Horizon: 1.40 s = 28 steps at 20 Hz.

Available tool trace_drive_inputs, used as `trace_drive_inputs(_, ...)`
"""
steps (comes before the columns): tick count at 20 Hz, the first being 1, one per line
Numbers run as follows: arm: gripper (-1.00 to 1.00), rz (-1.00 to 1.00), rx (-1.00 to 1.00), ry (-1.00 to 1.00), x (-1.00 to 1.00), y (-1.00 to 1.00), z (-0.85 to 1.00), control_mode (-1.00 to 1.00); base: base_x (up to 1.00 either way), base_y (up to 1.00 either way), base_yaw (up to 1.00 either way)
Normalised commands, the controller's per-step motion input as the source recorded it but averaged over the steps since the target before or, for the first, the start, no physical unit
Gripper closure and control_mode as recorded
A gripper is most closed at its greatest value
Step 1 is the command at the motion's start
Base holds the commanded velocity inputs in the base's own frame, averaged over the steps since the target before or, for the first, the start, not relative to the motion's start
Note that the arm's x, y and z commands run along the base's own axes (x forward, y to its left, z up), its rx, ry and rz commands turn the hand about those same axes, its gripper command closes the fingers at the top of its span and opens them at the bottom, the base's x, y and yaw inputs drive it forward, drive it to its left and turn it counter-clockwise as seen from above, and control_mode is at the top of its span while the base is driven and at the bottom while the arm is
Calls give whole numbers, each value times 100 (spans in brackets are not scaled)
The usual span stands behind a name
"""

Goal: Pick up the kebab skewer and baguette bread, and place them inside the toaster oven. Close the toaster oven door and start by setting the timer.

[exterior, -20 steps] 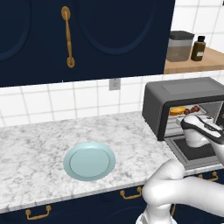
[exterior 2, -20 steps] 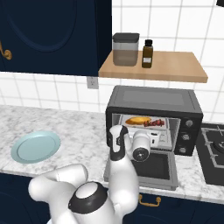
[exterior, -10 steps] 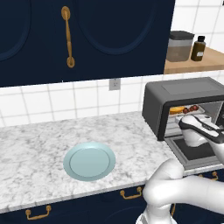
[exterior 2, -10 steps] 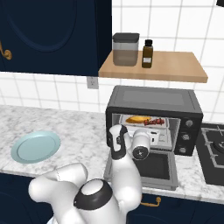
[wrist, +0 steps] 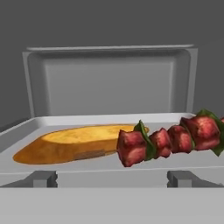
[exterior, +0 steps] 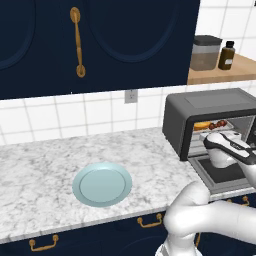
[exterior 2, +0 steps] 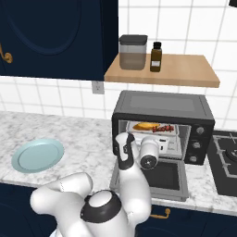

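You see 1 baguette bread (wrist: pixel 74 146) and 1 kebab skewer (wrist: pixel 173 139) mid-frame in the toaster oven (exterior 2: pixel 163 125); the gripper's fingers are spread, holding nothing.

One baguette (wrist: pixel 76 144), one skewer (wrist: pixel 173 139), one plate (exterior: pixel 102 184), one canister (exterior 2: pixel 133 52), one bottle (exterior 2: pixel 156 57).

Kebab skewer (wrist: pixel 175 138) cut off by right edge in hand view. Baguette bread (wrist: pixel 74 142) right end hidden behind skewer meat. In left base view arm covers part of toaster oven (exterior: pixel 200 112) opening; toaster oven door (exterior 2: pixel 159 178) partly hidden by arm in right base view.
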Motion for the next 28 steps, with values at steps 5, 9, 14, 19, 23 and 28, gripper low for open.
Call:
trace_drive_inputs(5,-100,0,-1,0,-30,-9,0,-100,0,0,0)
trace_drive_inputs(9,-100,0,0,0,-91,-45,1,-100,0,0,0)
trace_drive_inputs(14,-100,0,0,0,-80,-46,7,-100,0,0,0)
trace_drive_inputs(19,-100,0,0,0,-72,-47,8,-100,0,0,0)
trace_drive_inputs(23,-100,0,0,3,-73,-46,12,-100,0,0,0)
trace_drive_inputs(28,-100,0,0,5,-76,-44,8,-100,0,0,0)
